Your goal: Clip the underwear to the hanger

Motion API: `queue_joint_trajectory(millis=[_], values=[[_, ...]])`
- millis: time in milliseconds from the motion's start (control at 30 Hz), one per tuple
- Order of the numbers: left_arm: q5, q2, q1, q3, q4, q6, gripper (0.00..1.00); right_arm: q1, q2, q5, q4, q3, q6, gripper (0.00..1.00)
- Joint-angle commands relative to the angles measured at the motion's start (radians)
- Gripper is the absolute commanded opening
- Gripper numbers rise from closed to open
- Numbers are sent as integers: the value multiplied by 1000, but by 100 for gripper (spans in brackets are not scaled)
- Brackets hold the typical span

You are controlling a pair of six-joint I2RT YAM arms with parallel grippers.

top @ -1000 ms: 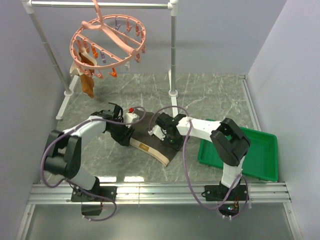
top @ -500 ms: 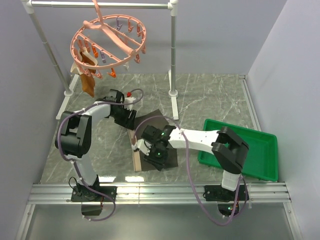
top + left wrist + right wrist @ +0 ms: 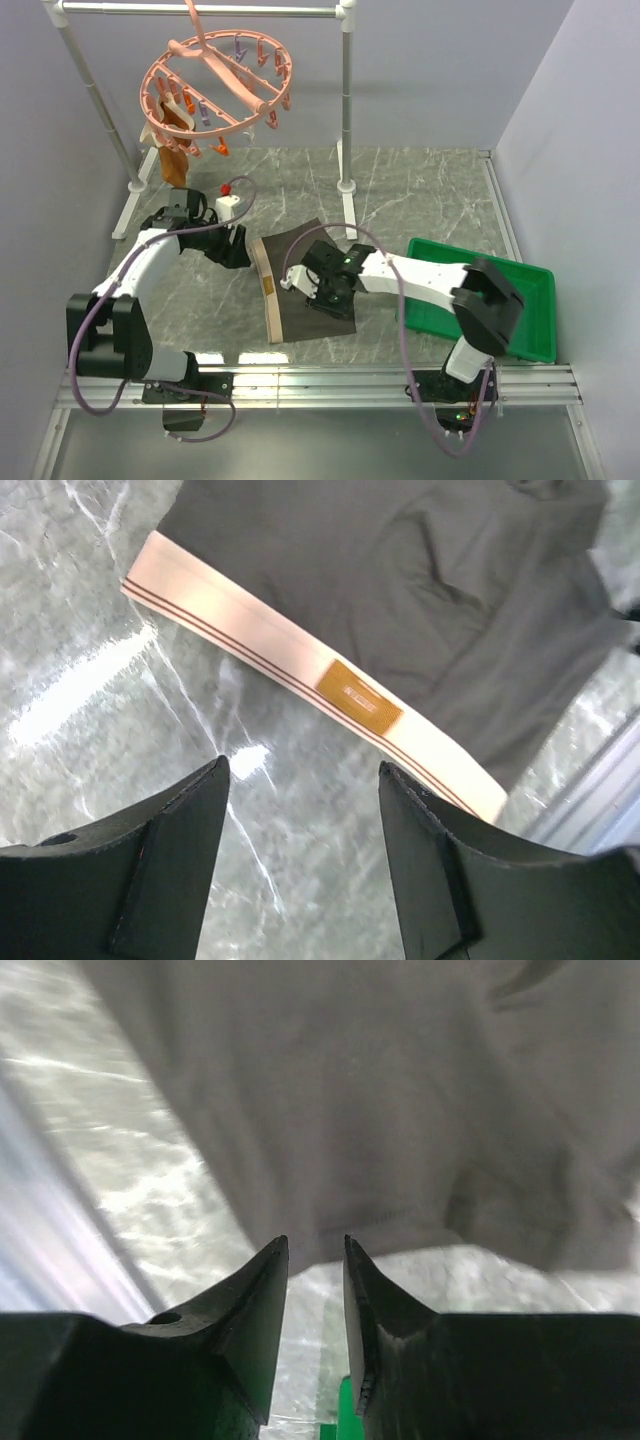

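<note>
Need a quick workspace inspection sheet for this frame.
Surface: marble table, glare patches.
Job's things: underwear flat on table, waistband toward left arm; hanger hooked on rack.
Clutter: green tray at right; orange-brown garment clipped to hanger.
Grippers: left gripper open over bare table beside waistband; right gripper jaws slightly apart at cloth edge, holding nothing.
Cables: purple cables loop along both arms.
Surroundings: pipe rack, grey walls.

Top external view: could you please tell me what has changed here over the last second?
The underwear swung round: its waistband, earlier along the near side, now lies on the left. The left gripper came off the cloth and drew back leftward, open. The right gripper shifted slightly over the cloth, jaws a little apart. The hanger and green tray stayed put.
</note>
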Motion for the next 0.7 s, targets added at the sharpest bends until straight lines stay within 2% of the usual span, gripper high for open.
queue_joint_trajectory(millis=[0, 267, 367, 467, 533, 567, 667], values=[[94, -77, 51, 0, -47, 17, 67, 15, 99, 53, -3, 3, -25, 35], [133, -183, 195, 53, -77, -70, 69, 73, 211, -71, -2, 115, 47, 34], [151, -180, 262, 54, -32, -125, 69, 103, 310, -174, 15, 219, 124, 38], [212, -167, 345, 68, -33, -174, 69, 108, 495, -225, 3, 402, 180, 41], [231, -162, 382, 75, -50, -182, 69, 107, 557, -247, -16, 589, 205, 42], [240, -163, 413, 85, -59, -181, 69, 104, 596, -249, -17, 709, 228, 45], [238, -183, 465, 95, -79, -181, 70, 91, 616, -243, 38, 848, 282, 56]])
